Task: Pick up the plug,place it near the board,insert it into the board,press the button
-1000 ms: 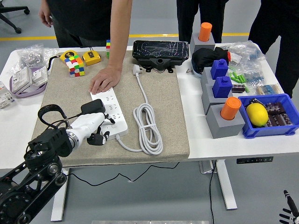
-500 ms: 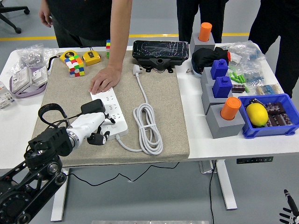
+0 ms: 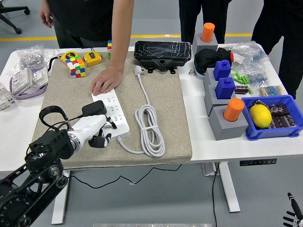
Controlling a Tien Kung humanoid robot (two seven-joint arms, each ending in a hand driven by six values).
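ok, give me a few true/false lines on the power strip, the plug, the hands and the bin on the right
1. The white power strip lies on the beige cloth mat. True.
2. A person's hand rests on the strip's far end. True.
3. The black plug adapter lies by the yellow lemon. False: it sits at the strip, at the robot's left hand.
4. The blue plastic bin is empty. False: it holds the lemon.
5. The white coiled cable hangs off the table. False: it lies on the mat.

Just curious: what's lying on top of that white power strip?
On the white power strip: a person's hand pressing its far end, a black plug, and the robot's left hand. Sockets beneath them are hidden.
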